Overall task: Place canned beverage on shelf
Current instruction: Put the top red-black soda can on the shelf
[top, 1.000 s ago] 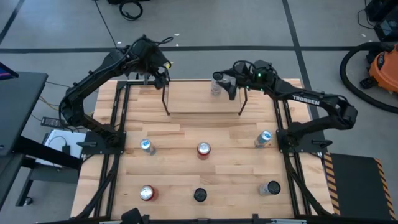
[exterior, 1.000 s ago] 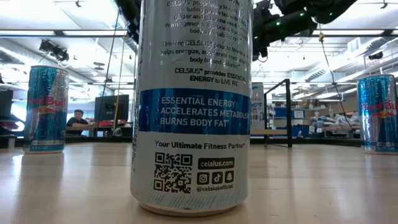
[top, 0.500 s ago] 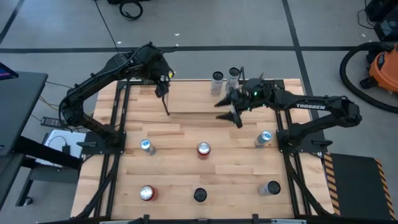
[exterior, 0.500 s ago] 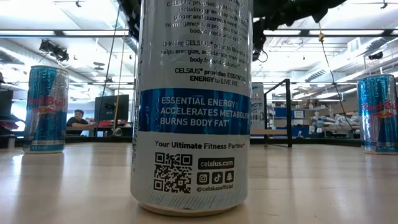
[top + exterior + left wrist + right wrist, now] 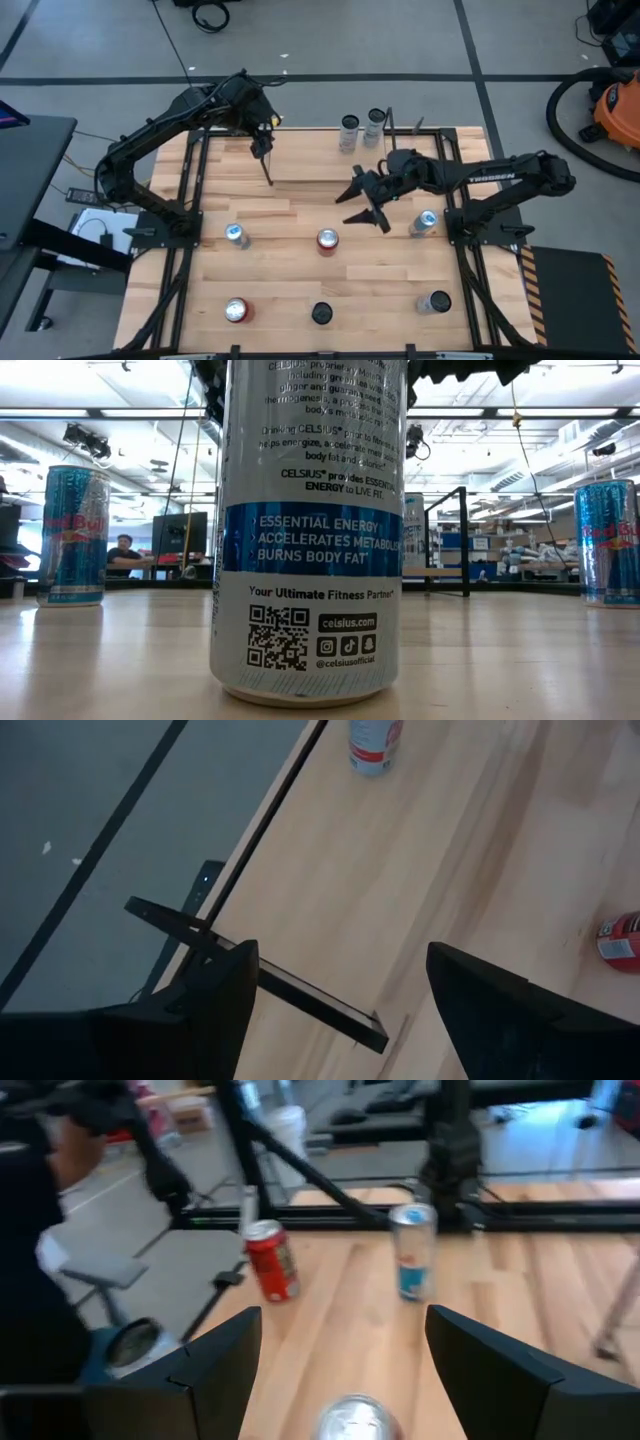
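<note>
Wood of the shelf [image 5: 325, 160] lies just behind my right claw [image 5: 366, 200], two cans [image 5: 349, 127] standing at its far edge. That claw hangs with fingers spread, gripping nothing; a red can [image 5: 327, 240] sits just ahead of it, a blue one [image 5: 425, 221] beside. My left claw [image 5: 262, 140] hovers at the shelf's corner rod [image 5: 270, 985], fingers apart, seemingly empty.
</note>
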Robot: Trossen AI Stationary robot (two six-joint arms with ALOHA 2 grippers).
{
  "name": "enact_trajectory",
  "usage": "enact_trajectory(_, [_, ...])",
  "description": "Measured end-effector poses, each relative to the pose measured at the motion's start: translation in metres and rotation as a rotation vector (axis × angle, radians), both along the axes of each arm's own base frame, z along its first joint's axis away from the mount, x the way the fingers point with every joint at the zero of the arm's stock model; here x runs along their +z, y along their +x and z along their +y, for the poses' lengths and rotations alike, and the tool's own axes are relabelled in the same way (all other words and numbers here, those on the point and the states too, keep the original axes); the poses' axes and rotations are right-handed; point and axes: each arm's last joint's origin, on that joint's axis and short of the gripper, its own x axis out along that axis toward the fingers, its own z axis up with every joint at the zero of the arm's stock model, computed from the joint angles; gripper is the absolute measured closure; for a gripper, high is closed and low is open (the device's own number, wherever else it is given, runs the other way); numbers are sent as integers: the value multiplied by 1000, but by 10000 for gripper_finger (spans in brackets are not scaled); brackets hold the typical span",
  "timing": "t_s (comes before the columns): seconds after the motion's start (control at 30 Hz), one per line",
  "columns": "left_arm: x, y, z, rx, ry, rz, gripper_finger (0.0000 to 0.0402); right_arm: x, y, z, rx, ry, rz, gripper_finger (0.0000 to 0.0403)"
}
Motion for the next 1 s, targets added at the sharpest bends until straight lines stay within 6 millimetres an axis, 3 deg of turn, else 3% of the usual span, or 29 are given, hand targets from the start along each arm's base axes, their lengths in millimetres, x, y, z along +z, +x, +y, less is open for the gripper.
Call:
enact_trajectory(0.17, [0, 0, 0, 5, -4, -1, 111, -3, 6, 12, 48, 9, -8, 98])
enact_trajectory(0.47, [0, 0, 0, 24, -15, -9, 111, -28, 24, 28, 75, 14, 75, 45])
enact_trajectory(0.63, [0, 0, 0, 25, -15, -10, 111, -41, 34, 34, 84, 9, 91, 39])
enact_trajectory(1.0, [0, 0, 0, 25, -15, -10, 111, -87, 52, 32, -107, -160, 250, 41])
